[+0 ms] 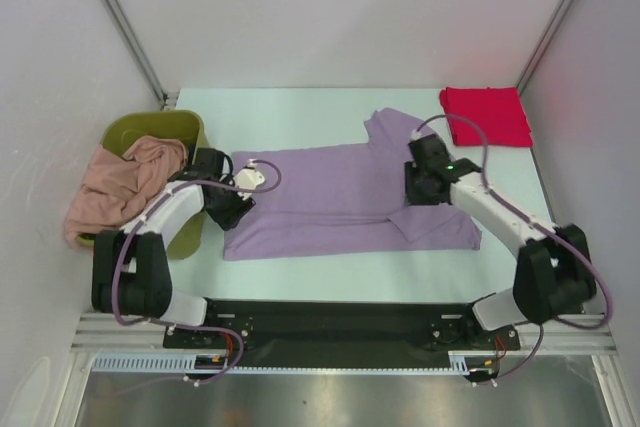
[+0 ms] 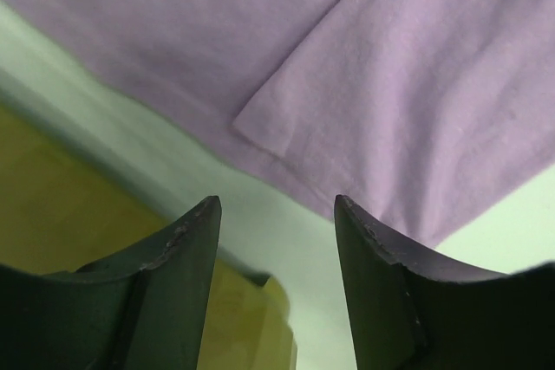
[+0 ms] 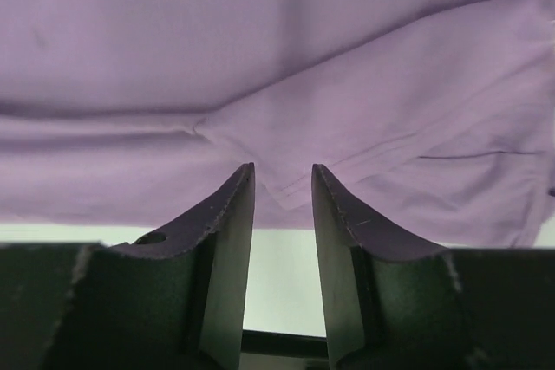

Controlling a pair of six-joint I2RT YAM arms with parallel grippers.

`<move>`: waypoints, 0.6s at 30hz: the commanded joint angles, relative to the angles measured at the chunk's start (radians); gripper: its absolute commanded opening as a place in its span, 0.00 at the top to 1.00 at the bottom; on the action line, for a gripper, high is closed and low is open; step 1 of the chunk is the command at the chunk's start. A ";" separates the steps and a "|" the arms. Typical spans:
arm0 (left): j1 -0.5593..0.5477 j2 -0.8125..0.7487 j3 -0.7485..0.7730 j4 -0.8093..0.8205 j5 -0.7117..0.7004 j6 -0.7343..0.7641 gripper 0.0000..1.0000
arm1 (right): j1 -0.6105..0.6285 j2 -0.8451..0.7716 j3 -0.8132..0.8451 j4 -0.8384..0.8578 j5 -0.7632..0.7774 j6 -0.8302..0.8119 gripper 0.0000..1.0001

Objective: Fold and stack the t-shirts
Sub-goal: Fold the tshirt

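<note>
1. The lavender shirt (image 1: 330,202) lies flat across the middle of the tabletop (image 1: 300,112). Its straight edge is on the left. On the right, one sleeve points to the far side.
2. Near the shirt's right front corner, a flap of the same cloth is folded in over the body.
3. The left fingers (image 1: 235,209) hang at the shirt's left edge, between the shirt and the bin (image 1: 180,127).
4. In the left wrist view these fingers are spread wide with nothing between them. Bare tabletop and the shirt's edge lie past the tips, and the olive bin wall is at the lower left. A folded-over corner of the cloth shows just beyond.
5. The right fingers (image 1: 418,195) are over the right part of the lavender shirt, by the folded flap.
6. In the right wrist view they stand a narrow gap apart, not pressed together, and pale tabletop shows through the gap. The corner of the flap (image 3: 260,162) sits right at the tips. I cannot tell whether the tips touch the cloth.
7. The red shirt (image 1: 487,115) lies folded in the far right corner of the tabletop, apart from the lavender one.
8. The pink shirt (image 1: 120,182) is bunched up and hangs over the bin's left rim, at the left side of the tabletop.
</note>
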 commanded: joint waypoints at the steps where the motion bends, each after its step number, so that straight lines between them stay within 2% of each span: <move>1: 0.007 0.066 0.019 0.072 -0.008 -0.044 0.39 | 0.109 0.113 0.027 -0.074 0.092 -0.098 0.63; 6: 0.005 0.161 0.053 0.118 0.018 -0.075 0.43 | 0.162 0.264 0.076 -0.077 0.095 -0.135 0.62; 13: 0.005 0.231 0.039 0.189 -0.005 -0.095 0.50 | 0.198 0.355 0.127 -0.050 0.061 -0.165 0.58; 17: 0.005 0.230 0.039 0.193 0.006 -0.109 0.64 | 0.206 0.407 0.148 -0.030 0.053 -0.171 0.58; 18: 0.005 0.228 0.038 0.192 0.009 -0.110 0.74 | 0.208 0.418 0.165 -0.030 0.055 -0.171 0.59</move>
